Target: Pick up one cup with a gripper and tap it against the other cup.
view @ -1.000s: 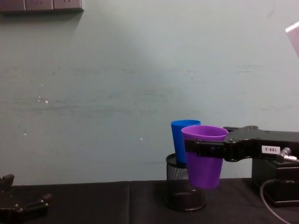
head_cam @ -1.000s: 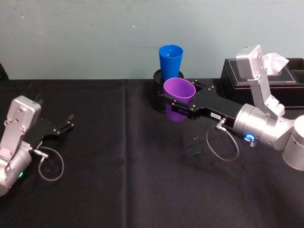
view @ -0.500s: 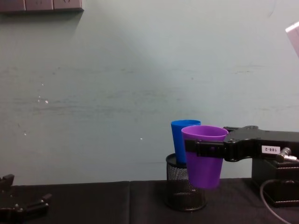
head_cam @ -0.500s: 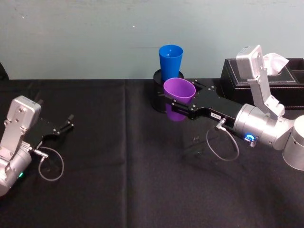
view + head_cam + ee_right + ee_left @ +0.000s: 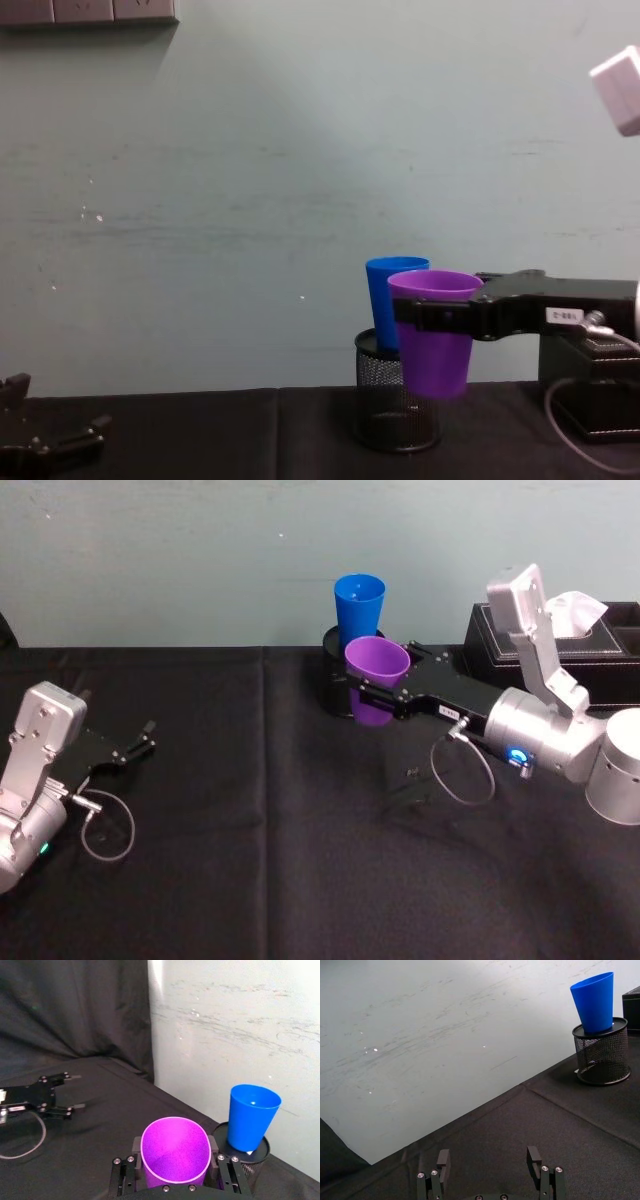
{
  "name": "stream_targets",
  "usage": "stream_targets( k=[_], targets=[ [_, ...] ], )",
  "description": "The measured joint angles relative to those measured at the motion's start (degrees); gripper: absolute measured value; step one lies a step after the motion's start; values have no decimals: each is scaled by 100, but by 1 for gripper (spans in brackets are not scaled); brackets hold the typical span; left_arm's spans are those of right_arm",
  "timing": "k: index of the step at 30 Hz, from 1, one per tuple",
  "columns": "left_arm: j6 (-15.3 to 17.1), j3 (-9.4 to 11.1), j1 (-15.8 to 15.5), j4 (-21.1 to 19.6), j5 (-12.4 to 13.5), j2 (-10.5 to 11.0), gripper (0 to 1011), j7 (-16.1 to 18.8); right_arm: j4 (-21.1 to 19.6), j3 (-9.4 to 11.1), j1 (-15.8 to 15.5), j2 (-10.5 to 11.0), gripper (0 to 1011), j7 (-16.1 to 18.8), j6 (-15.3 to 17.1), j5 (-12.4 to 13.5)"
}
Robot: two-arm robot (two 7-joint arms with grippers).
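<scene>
Right gripper gripped the purple cup by its sides, clear of the desk and just in front of the blue cup standing on the upturned mesh pen holder. Whether they touched was unclear. The tap seemed in hand; next, a short, gentle nudge toward the blue cup. Left gripper sat parked at left, fingers apart.

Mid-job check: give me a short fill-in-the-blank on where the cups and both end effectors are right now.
The right end effector is shut on the tapered, handleless plastic tumbler coloured ____.
The black mesh pen holder supports the tall, bright ____ plastic tumbler.
The left end effector, idle at left, has its fingers ____.
Missing words: purple; blue; open.
</scene>
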Motion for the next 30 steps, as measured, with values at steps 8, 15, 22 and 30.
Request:
stream_targets(
  k=[8, 15, 22, 30],
  targets=[
    [0, 0, 0, 0, 0, 0, 1000, 0, 571, -91, 386, -275, 733, -132, 43, -172],
    [0, 0, 0, 1, 0, 0, 1000, 0, 1051, -57, 589, -520, 733, -213, -26, -229],
    [0, 0, 0, 0, 0, 0, 1000, 0, 1375, 3, 738, -686, 733, -229, -103, -256],
    [0, 0, 0, 0, 0, 0, 1000, 0, 1708, 18, 917, -849, 733, -188, -149, -314]
  ],
)
